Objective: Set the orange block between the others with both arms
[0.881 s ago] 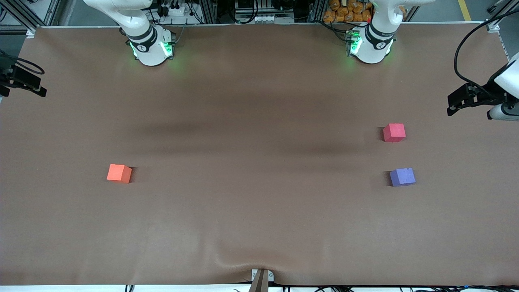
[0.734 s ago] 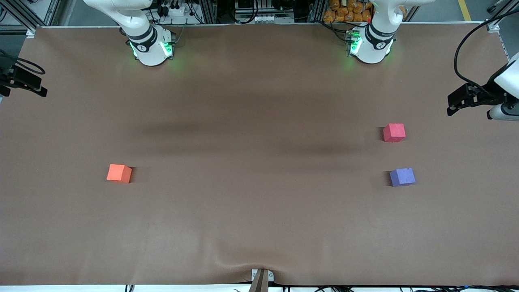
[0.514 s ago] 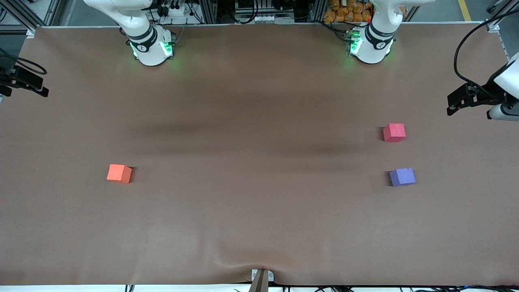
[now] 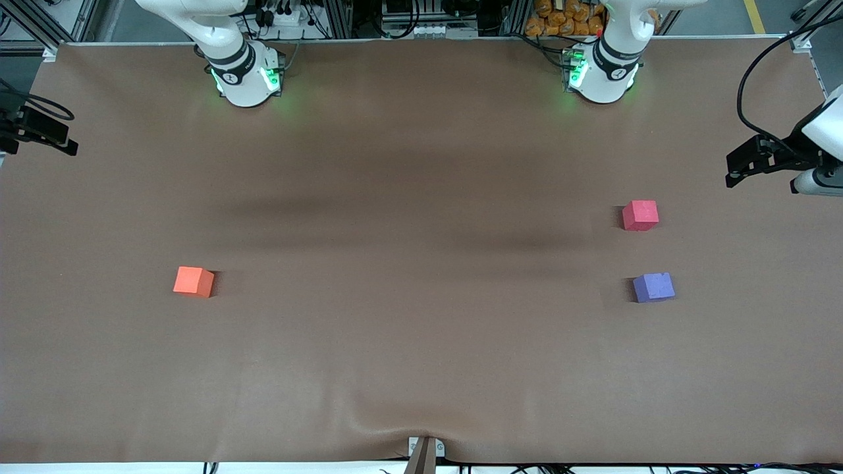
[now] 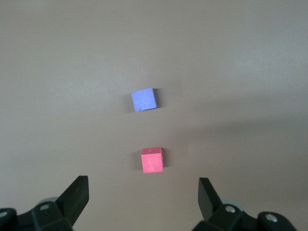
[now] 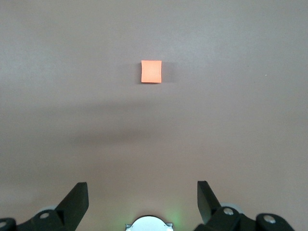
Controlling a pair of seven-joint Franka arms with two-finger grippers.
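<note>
The orange block [image 4: 193,281] [image 6: 151,71] lies alone toward the right arm's end of the table. The others lie toward the left arm's end. The pinkish-red cube [image 4: 640,215] [image 5: 152,160] is farther from the front camera, and the purple-blue cube [image 4: 653,287] [image 5: 144,99] is nearer, with a bare gap between them. My left gripper [image 5: 143,182] [image 4: 730,172] hangs high over that end, open and empty. My right gripper [image 6: 142,185] [image 4: 69,148] hangs high over its own end, open and empty, well short of the orange block.
A brown cloth [image 4: 421,329] covers the whole table, with a wrinkle at its front edge by a small bracket [image 4: 425,451]. The two green-lit bases [image 4: 245,76] [image 4: 599,72] stand along the back edge. The right arm's base [image 6: 148,224] shows under its gripper.
The right gripper has drifted very slightly at the edge of the front view. The blocks and the left gripper have not moved.
</note>
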